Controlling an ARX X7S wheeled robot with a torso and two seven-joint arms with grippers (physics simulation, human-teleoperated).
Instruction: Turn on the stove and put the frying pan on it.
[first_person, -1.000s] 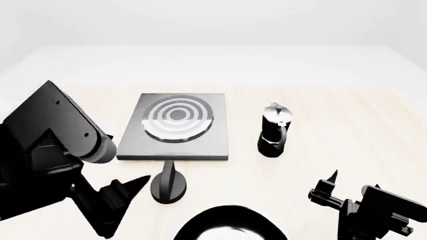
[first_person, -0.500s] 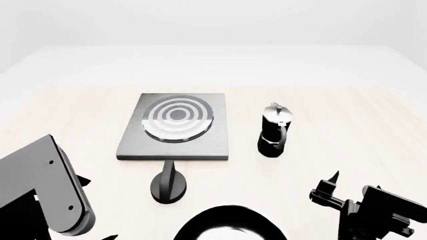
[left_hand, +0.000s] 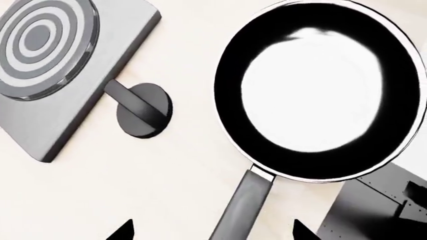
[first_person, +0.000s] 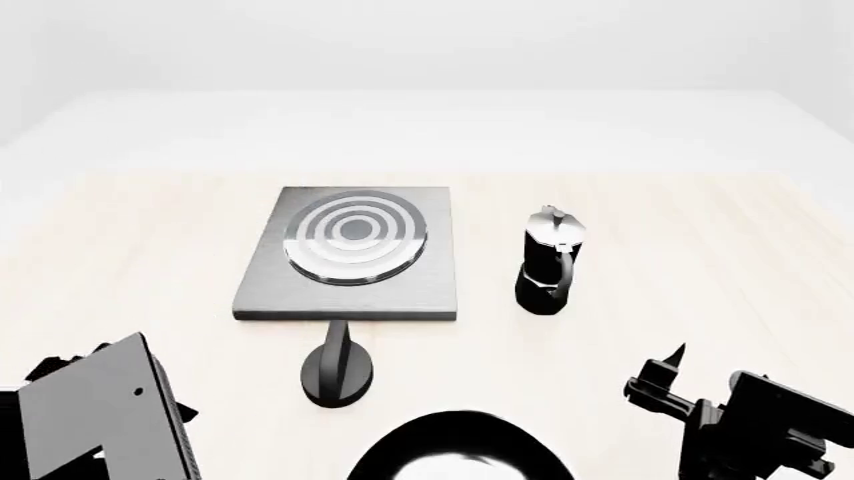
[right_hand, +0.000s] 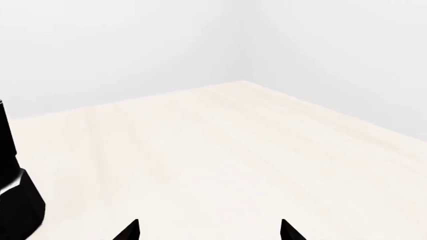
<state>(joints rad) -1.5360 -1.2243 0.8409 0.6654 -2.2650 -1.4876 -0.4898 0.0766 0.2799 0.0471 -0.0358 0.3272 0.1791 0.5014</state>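
Note:
The stove (first_person: 346, 288) is a flat grey plate with a ringed burner (first_person: 355, 237), lying mid-table. Its black knob (first_person: 338, 372) stands just in front of it. The frying pan (first_person: 461, 452) lies at the near edge, half cut off in the head view. The left wrist view shows the stove (left_hand: 100, 75), the knob (left_hand: 143, 110), most of the pan (left_hand: 320, 90) and of its handle (left_hand: 243, 205). My left gripper (left_hand: 213, 232) is open, its tips either side of the handle and above it. My right gripper (first_person: 657, 375) is open and empty, right of the pan; it also shows in the right wrist view (right_hand: 209, 231).
A black-and-silver moka pot (first_person: 550, 262) stands right of the stove and shows at the edge of the right wrist view (right_hand: 13, 190). My left arm's grey link (first_person: 107, 420) fills the head view's lower left. Pale wooden table (first_person: 721, 250) spreads around.
My left arm has dropped from over the table's left side down to the lower left corner of the head view. The right gripper has sunk very slightly. Stove, knob and pan have not moved.

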